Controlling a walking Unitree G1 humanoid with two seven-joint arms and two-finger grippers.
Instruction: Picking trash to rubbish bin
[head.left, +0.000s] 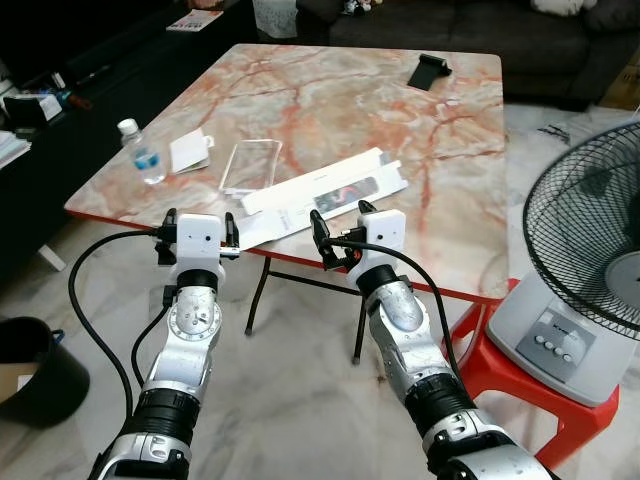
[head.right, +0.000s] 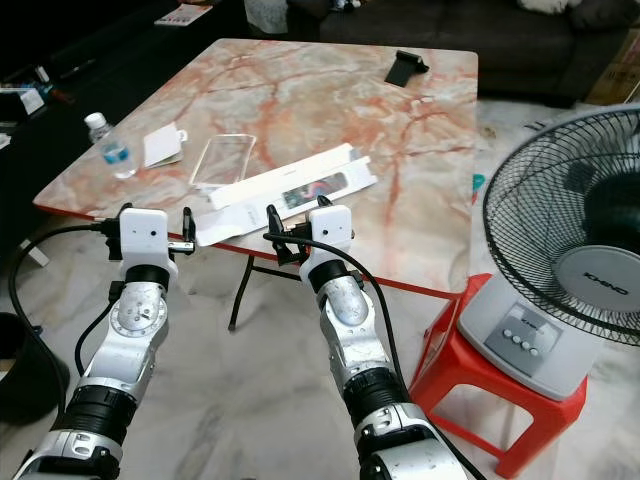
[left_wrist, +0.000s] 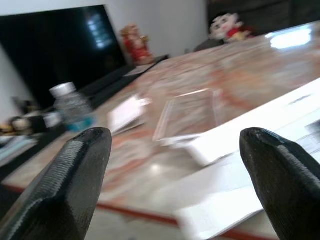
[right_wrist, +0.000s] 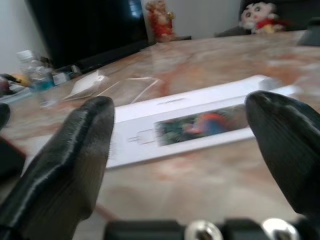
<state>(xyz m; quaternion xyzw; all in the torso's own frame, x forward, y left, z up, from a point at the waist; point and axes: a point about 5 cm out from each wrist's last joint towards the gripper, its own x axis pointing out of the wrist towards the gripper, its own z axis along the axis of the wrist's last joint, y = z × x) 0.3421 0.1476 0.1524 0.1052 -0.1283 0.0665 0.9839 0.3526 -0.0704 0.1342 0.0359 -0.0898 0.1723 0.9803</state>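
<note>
Left eye view gives you both tools at the near edge of the marble desk: the left tool and right tool each have fingers spread wide, holding nothing. Trash lies on the desk: a long white carton just beyond that edge, a clear plastic tray beside it, then a paper packet and a water bottle. A dark bin stands on the floor, left of the desk. So these pieces remain unbinned. Right wrist view shows you the carton's printed picture, which the left wrist view lacks.

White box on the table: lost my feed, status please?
Both claws, left and right, open at table edge. Long white box flat there. Black bin lower left.
</note>
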